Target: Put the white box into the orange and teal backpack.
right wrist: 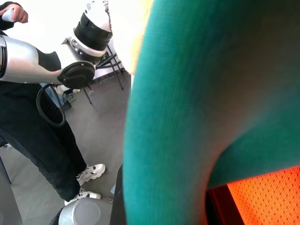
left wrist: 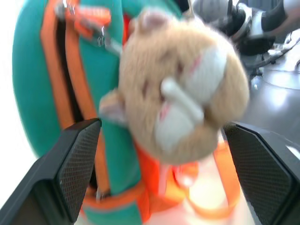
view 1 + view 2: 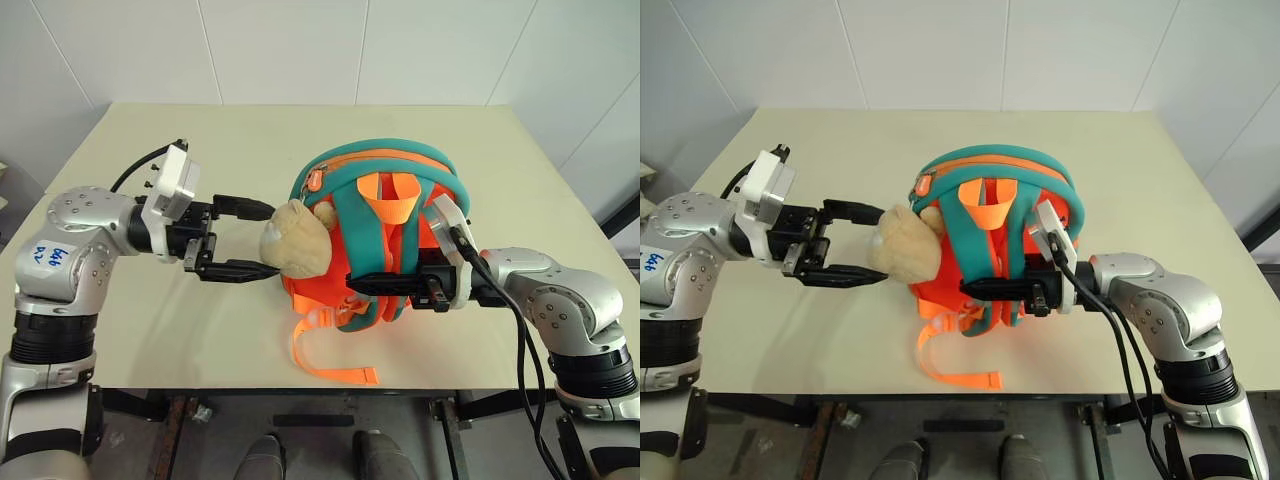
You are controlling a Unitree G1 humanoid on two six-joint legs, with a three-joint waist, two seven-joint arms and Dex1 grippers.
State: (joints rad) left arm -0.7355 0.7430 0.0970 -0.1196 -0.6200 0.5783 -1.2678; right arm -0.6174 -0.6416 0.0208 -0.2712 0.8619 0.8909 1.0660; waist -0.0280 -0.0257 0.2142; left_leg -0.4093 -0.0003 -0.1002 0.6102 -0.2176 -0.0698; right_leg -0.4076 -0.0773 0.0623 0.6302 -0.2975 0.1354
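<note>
Your left gripper (image 3: 243, 239) has its jaws spread wide, holding nothing, level beside the beige plush toy (image 3: 297, 240) at the 9 o'clock side of the orange and teal backpack (image 3: 385, 235). Your right gripper (image 3: 362, 283) is closed on a teal strap (image 3: 352, 235) at the backpack's 5 o'clock side. The backpack sits near the centre of the table (image 3: 150, 320). The white box is nowhere to be seen on the table.

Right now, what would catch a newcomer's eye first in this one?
The orange and teal backpack stands mid-table, with the right gripper shut on its teal strap. A beige plush toy hangs off its side, between the open fingers of the left gripper.
</note>
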